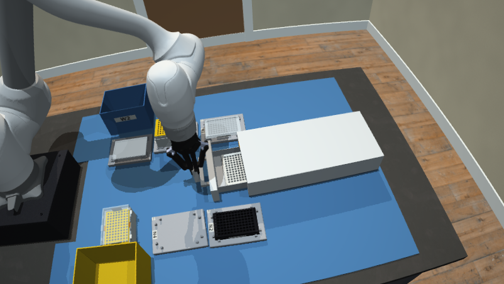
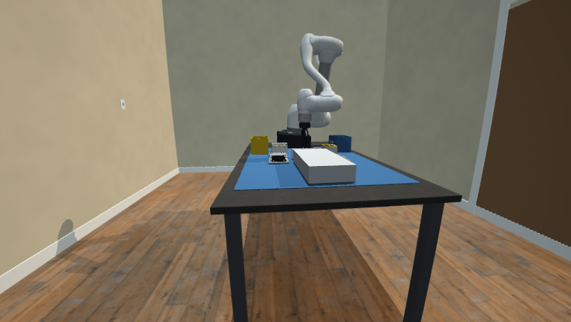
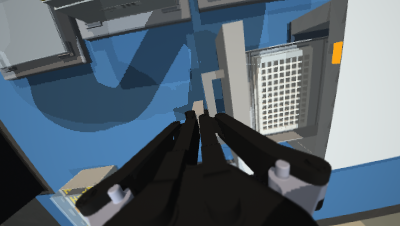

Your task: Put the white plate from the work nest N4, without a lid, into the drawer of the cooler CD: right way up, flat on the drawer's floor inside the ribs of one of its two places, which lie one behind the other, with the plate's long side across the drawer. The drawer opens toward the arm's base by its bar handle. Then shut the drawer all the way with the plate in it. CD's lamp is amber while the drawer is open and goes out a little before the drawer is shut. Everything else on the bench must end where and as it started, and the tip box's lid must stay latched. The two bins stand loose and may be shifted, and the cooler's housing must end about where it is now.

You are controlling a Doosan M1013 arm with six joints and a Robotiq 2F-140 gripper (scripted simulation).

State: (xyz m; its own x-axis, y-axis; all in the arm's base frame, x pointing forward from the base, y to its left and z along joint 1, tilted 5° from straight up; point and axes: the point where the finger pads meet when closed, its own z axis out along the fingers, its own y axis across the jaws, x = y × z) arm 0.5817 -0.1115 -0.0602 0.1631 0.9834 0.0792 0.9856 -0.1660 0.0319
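White arm's black claw [image 1: 196, 175]: clenched, grasping nothing, tips just beside the bar handle [image 1: 203, 165] on its left. Grey drawer [image 1: 214, 183]: partly open, front panel right of the handle. White plate [image 1: 234, 168]: flat in the drawer, right of the claw, partly under the white cooler housing [image 1: 310, 147]. Amber lamp [image 3: 337, 52]: lit. Nest N4 [image 1: 179, 230]: bare, near desk [image 1: 437, 218] front.

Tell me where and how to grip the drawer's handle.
Grip the handle on the free length of its bar. Come from above with fingers pointing down, one on each side. The bar runs along the drawer front and stands off it, leaving a gap for the inner finger. The gripper is shut now and would have to open first.
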